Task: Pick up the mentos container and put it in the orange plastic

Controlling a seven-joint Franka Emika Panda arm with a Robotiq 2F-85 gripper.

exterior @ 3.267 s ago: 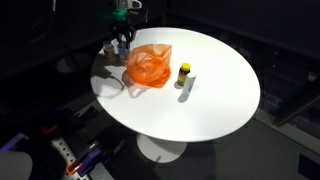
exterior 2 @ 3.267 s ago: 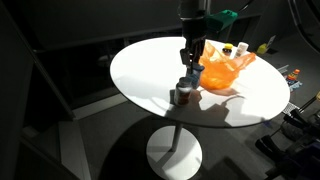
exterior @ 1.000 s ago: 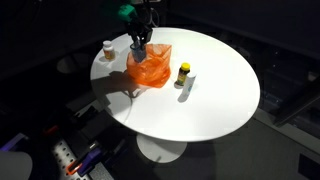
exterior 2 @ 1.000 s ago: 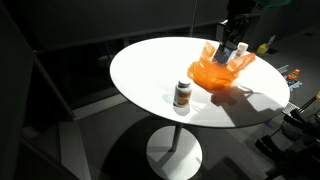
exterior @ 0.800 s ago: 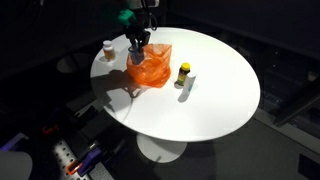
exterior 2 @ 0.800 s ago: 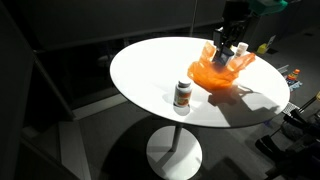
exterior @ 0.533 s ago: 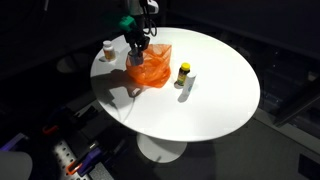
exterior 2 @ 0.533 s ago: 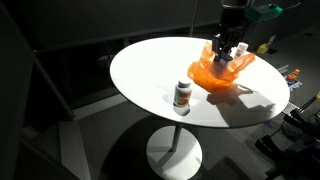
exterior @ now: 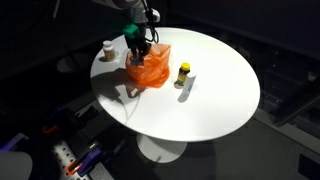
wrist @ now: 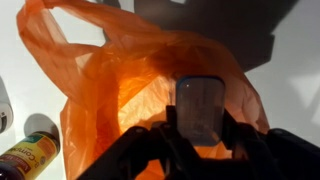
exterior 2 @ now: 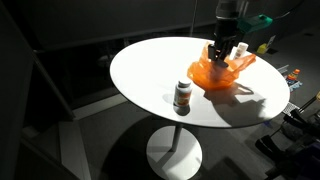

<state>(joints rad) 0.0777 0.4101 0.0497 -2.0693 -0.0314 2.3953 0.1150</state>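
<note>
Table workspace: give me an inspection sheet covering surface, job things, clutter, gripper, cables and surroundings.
Surface: round white table, mostly bare.
Job's things: clear container held inside the open orange bag's mouth, not yet released.
Clutter: white bottle beside the bag; yellow-topped bottle on its other side, both upright.
Gripper: gripper shut on the container.
Cables: black loops along the arm near the gripper.
Surroundings: dark room; items near the floor too dim to identify.

Lit hard from above: glaring white worktop point(exterior: 215, 95) amid near-black surroundings, crisp dark shadows, soft exterior views, wrist view blurred and dim below glowing orange plastic point(wrist: 110, 90).
</note>
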